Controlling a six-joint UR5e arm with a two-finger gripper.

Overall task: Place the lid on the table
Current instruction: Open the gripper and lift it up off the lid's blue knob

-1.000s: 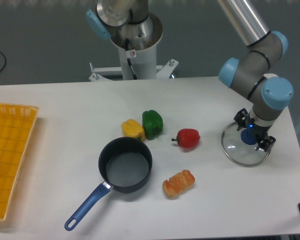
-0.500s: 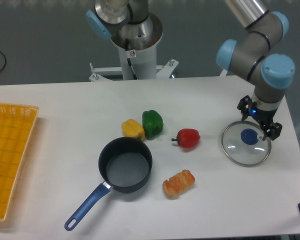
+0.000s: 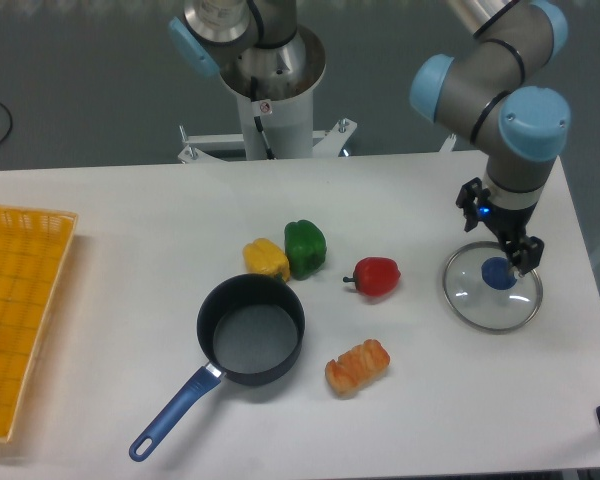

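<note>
Lid [image 3: 491,295] lies flat on white bench [image 3: 420,410] near right edge, blue knob up. Claw [image 3: 502,243] hangs well above knob, fingers spread, gripping nothing. Red pepper [image 3: 376,276] sits left of lid; dark saucepan [image 3: 250,331] farther left, well apart.

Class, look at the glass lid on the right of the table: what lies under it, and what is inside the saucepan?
Under the lid only white table shows through the glass; its blue knob hides a small patch. The saucepan holds nothing visible.
</note>
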